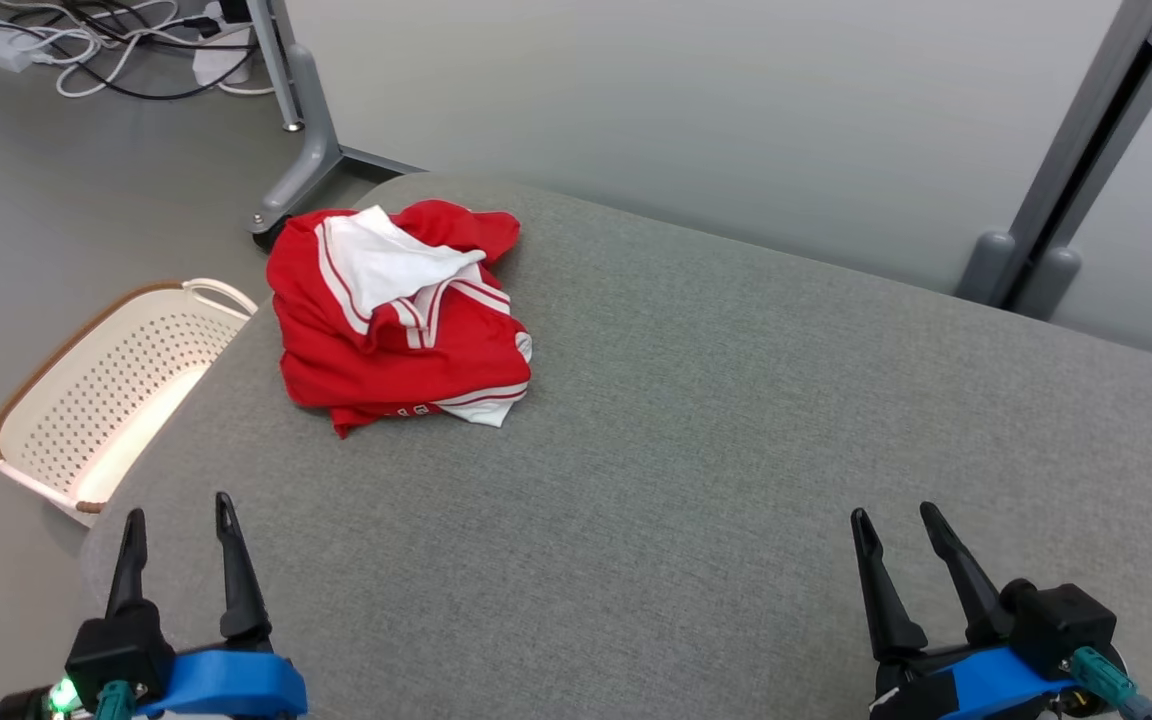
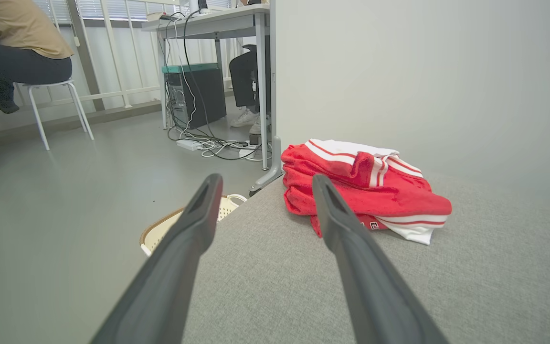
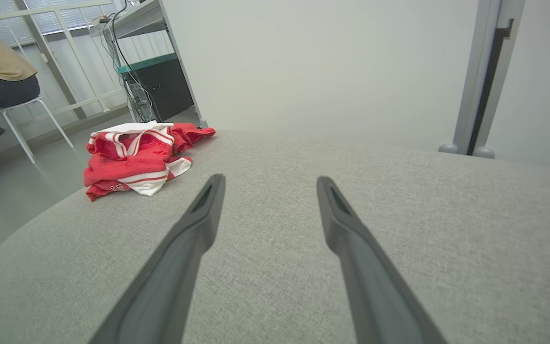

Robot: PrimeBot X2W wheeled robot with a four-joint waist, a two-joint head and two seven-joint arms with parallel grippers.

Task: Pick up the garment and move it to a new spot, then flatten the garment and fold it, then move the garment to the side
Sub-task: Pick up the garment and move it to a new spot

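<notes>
Notes garment [image 1: 401, 315] bunched at far-left corner of pad [image 1: 736, 450]; pickup not yet begun. Shows left gripper [image 1: 180, 506] and right gripper [image 1: 891, 511] spread wide, empty. Needs left reach to heap, pinch on top fold.

Before me: grey woven-fabric padded surface [image 1: 736, 450] | floor at my left: cream perforated plastic basket [image 1: 106, 400], brown rim | beyond: tangled black-and-white cables [image 1: 96, 45]

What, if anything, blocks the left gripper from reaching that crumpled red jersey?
Nothing visible, so probably yes. The left gripper is open, and just bare grey upholstered surface lies between it and the red and white jersey ahead.
</notes>
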